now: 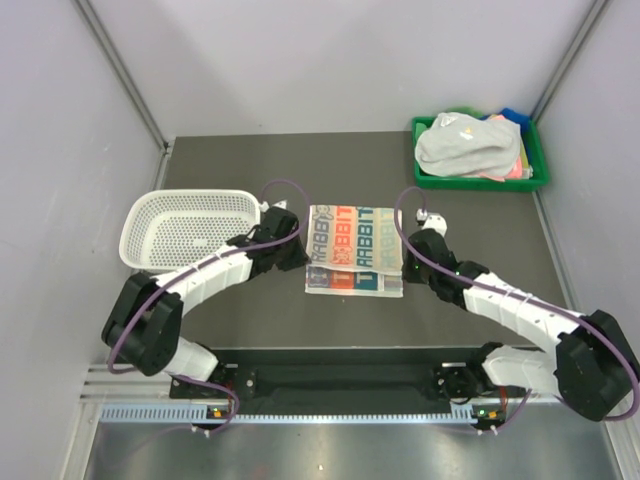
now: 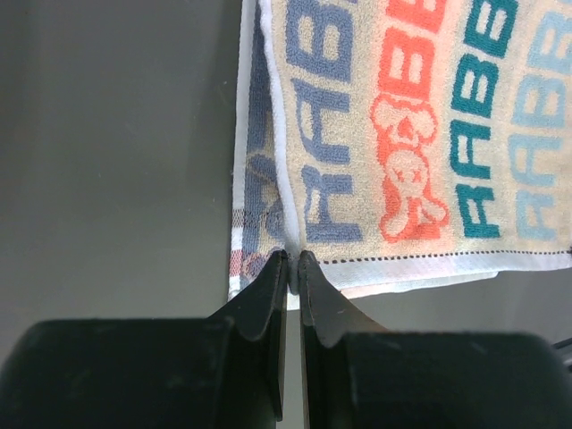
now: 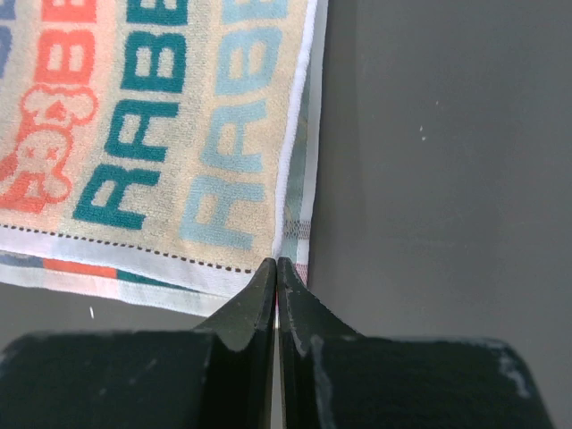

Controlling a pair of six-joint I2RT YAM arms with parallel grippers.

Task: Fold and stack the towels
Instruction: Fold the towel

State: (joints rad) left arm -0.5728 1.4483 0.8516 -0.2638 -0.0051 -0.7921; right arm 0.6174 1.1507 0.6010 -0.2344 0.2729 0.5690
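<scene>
From above, my two arms start at the near edge of the table (image 1: pixel 340 320) and bow outward, elbows wide to each side, forearms angling back in and low to the surface. They meet the lettered towel (image 1: pixel 355 262) from opposite sides. My left gripper (image 1: pixel 297 240) is at its left edge and my right gripper (image 1: pixel 408 245) at its right edge.

My left wrist camera shows what the overhead view cannot. My left gripper (image 2: pixel 293 261) is pinched on the near left corner of the lettered towel (image 2: pixel 402 134), with the white hem running in between the fingertips. A lower layer shows just beside that hem, so the cloth lies doubled.

On the other side, my right gripper (image 3: pixel 276 266) has its fingertips pressed together at the near right corner of the lettered towel (image 3: pixel 152 134). I cannot tell whether any hem is caught between them. Here too a lower layer peeks out beside the edge.

Only the overhead view takes in the rest. A white basket (image 1: pixel 185 228) sits just beyond my left forearm. In the far right corner, a green tray (image 1: pixel 532 150) holds the towel pile (image 1: pixel 455 148), a grey-white one on top.
</scene>
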